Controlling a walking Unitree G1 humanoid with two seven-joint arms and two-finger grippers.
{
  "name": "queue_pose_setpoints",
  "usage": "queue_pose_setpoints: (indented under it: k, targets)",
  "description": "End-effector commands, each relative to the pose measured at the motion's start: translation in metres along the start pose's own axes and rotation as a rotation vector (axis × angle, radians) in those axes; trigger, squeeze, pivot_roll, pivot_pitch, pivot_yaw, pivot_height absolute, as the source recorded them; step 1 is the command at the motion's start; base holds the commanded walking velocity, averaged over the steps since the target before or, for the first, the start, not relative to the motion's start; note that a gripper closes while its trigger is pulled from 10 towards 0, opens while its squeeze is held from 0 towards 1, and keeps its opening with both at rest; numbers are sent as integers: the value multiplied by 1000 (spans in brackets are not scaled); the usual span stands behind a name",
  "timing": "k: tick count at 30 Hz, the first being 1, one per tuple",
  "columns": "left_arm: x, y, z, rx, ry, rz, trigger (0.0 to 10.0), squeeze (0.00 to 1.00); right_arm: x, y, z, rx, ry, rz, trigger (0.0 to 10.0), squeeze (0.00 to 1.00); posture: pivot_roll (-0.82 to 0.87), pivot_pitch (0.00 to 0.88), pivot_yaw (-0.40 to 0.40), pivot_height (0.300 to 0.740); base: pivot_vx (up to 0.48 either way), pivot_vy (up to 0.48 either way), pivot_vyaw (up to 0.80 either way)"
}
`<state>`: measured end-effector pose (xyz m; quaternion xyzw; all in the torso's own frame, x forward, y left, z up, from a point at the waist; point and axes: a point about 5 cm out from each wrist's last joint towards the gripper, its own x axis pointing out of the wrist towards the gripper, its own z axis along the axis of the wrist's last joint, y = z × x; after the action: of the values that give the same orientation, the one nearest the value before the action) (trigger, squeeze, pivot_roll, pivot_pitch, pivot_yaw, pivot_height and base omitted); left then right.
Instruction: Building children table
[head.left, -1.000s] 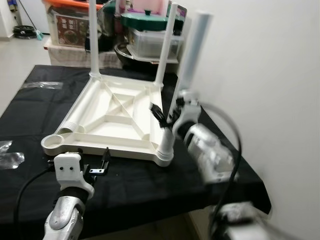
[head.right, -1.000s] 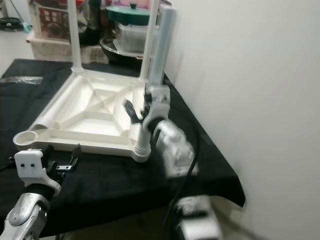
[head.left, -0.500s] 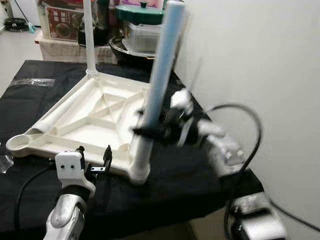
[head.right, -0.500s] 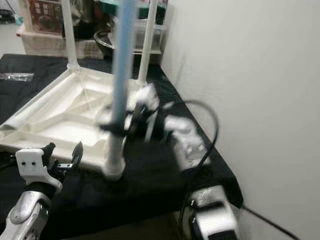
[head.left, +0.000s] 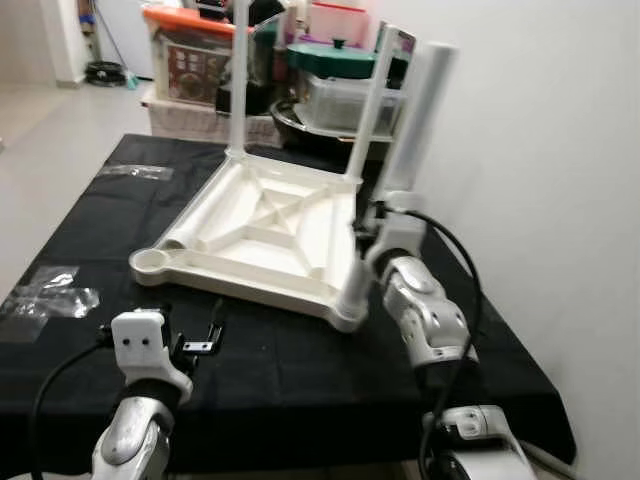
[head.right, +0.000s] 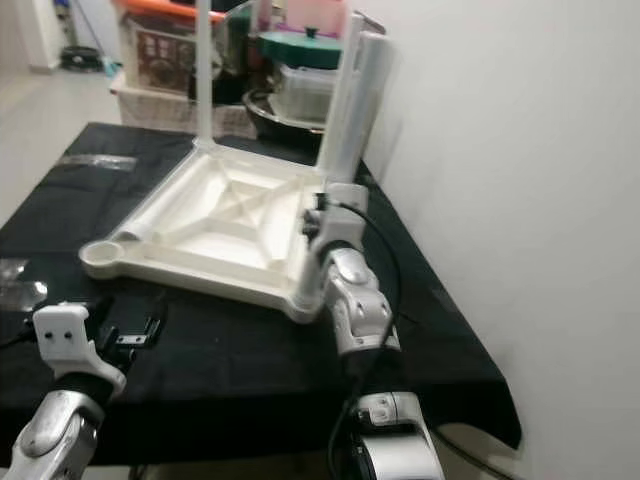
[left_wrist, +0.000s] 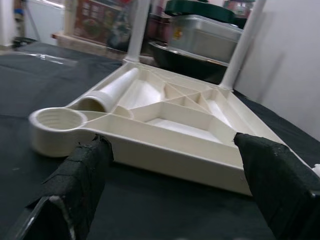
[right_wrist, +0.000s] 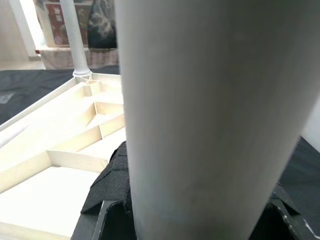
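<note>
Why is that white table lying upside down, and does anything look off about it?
The tabletop rests face-down on the black cloth so legs can go in. Three legs stand up, with the right gripper on the nearest leg. One corner socket is empty, and a fourth leg lies inside the frame.

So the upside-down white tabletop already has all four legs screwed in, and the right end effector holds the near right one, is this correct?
Not quite: the tabletop has three legs standing. The near left socket is empty, as the left wrist view shows. The right end effector does hold the near right leg.
</note>
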<state>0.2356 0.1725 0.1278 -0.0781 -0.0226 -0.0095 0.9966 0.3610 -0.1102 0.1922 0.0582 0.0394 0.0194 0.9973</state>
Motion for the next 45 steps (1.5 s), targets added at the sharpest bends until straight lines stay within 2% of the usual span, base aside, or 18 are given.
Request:
queue_pose_setpoints:
  k: [1, 2, 3, 9, 10, 17, 18, 21, 23, 31, 32, 36, 37, 38, 39, 41, 42, 45]
  targets:
    - [1, -6, -3, -10, 10, -20, 10000, 0, -3, 0, -6, -22, 35, 19, 10000, 0, 105, 0, -173, 740, 0, 0, 0]
    - [1, -6, -3, -10, 11, -21, 10000, 0, -4, 9, 0, -13, -6, 94, 10000, 0, 104, 0, -172, 740, 0, 0, 0]
    - [1, -6, -3, -10, 11, -22, 10000, 0, -5, 16, 6, 0, -53, 157, 10000, 1000, 104, 0, -172, 740, 0, 0, 0]
    - [2, -6, -3, -10, 10, -24, 10000, 0, -2, 35, 19, -6, -90, 376, 10000, 1000, 104, 0, -174, 740, 0, 0, 0]
    - [3, -6, -3, -10, 8, -24, 10000, 0, -7, 43, 32, -10, -150, 605, 10000, 0, 115, 0, -185, 740, 0, 0, 0]
    - [4, -6, -1, -9, 1, -25, 10000, 0, -41, 40, 39, -99, -200, 1232, 10000, 0, 118, 0, -189, 740, 0, 0, 0]
    - [5, -6, 0, -8, -2, -26, 10000, 0, -49, 39, 29, -126, -161, 1359, 3882, 0, 125, 0, -196, 740, 0, 0, 0]
    - [5, -6, 1, -7, -5, -27, 10000, 0, -61, 40, 16, -131, -106, 1493, 0, 0, 125, 0, -196, 740, 0, 0, 0]
    - [5, -6, 1, -7, -6, -26, 10000, 0, -65, 41, 13, -117, -93, 1522, 0, 0, 125, 0, -196, 740, 0, 0, 0]
    - [5, -6, 1, -10, -8, -25, 10000, 0, -13, 45, -14, -141, 57, 894, 0, 0, 109, 0, -188, 740, 0, 0, 0]
    - [5, -7, 1, -12, -7, -29, 10000, 0, 8, 26, -22, -124, 110, 513, 0, 0, 96, 0, -180, 740, 0, 0, 0]
    - [4, -8, 1, -15, -3, -34, 10000, 0, 10, -11, -26, -149, 95, 67, 0, 0, 90, 0, -176, 740, 0, 0, 0]
    - [4, -8, 0, -18, -1, -35, 10000, 0, 1, -7, -21, -176, 43, 87, 4824, 0, 84, 0, -173, 740, 0, 0, 0]
    - [4, -8, 0, -18, -1, -35, 10000, 0, 1, -7, -21, -176, 43, 87, 4824, 0, 84, 0, -173, 740, 0, 0, 0]
    - [4, -8, 0, -22, 1, -37, 10000, 0, -7, 6, -12, -185, -16, 192, 10000, 0, 84, 0, -173, 740, 0, 0, 0]
    - [4, -9, -1, -25, 2, -41, 10000, 0, -14, 20, -3, -150, -77, 335, 10000, 0, 84, 0, -173, 740, 0, 0, 0]
    - [4, -10, -1, -26, 4, -45, 10000, 0, -15, 27, 3, -118, -102, 427, 10000, 855, 63, 0, -162, 740, 0, 0, 0]
    - [5, -10, -2, -27, 4, -47, 10000, 0, -14, 34, 9, -92, -118, 524, 10000, 1000, 66, 0, -164, 740, 0, 0, 0]
